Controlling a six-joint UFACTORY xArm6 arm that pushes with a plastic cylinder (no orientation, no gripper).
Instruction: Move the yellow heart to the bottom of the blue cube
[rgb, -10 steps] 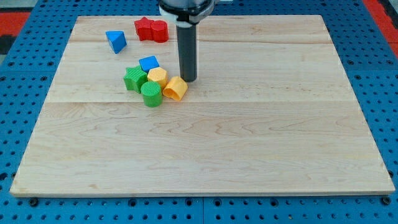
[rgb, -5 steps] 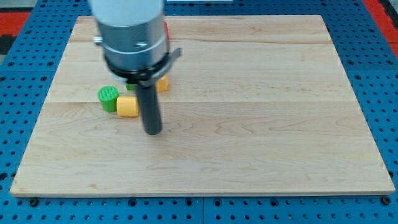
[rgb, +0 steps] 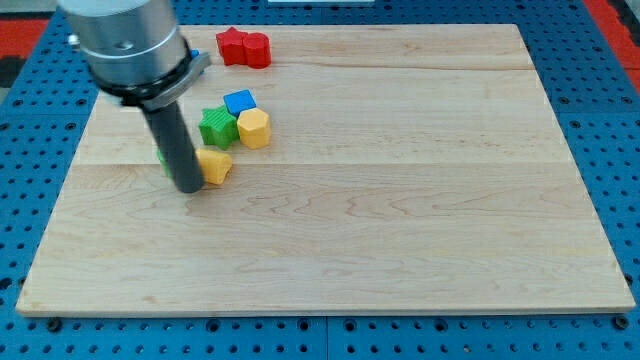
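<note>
The yellow heart (rgb: 215, 166) lies left of the board's middle, below and left of the blue cube (rgb: 239, 102). My tip (rgb: 189, 187) rests on the board right against the heart's left side. A green star-shaped block (rgb: 217, 127) and a yellow pentagon-like block (rgb: 254, 128) sit directly under the blue cube, between it and the heart. The rod hides most of a green block (rgb: 162, 157) just to its left.
Two red blocks (rgb: 245, 48) lie side by side near the board's top edge. A sliver of a blue block (rgb: 195, 57) shows behind the arm's body at the top left. The wooden board (rgb: 400, 220) sits on a blue pegboard.
The arm has swung to the view's left and my tip has moved up-left, from below-right of the yellow heart to its left side. The green cylinder is now mostly hidden behind the rod.
</note>
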